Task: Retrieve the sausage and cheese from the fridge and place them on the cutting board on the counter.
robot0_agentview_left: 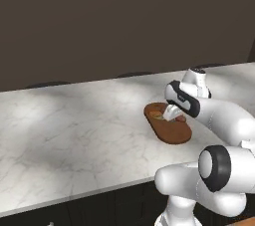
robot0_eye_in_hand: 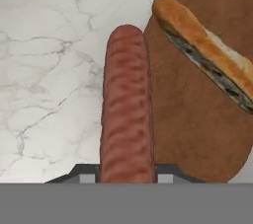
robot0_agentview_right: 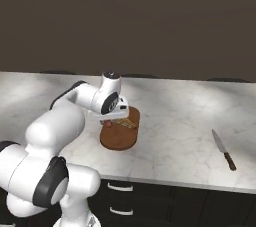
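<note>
Reddish-brown sausage [robot0_eye_in_hand: 126, 104] is pinched in the claw [robot0_eye_in_hand: 126, 172] above the board's [robot0_eye_in_hand: 197, 114] edge, beside the cheese [robot0_eye_in_hand: 205, 53], over the marbled counter [robot0_eye_in_hand: 54, 70].

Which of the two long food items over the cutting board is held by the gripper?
The sausage, reddish-brown and ridged, is clamped between the gripper's fingers. The cheese lies free on the cutting board.
</note>
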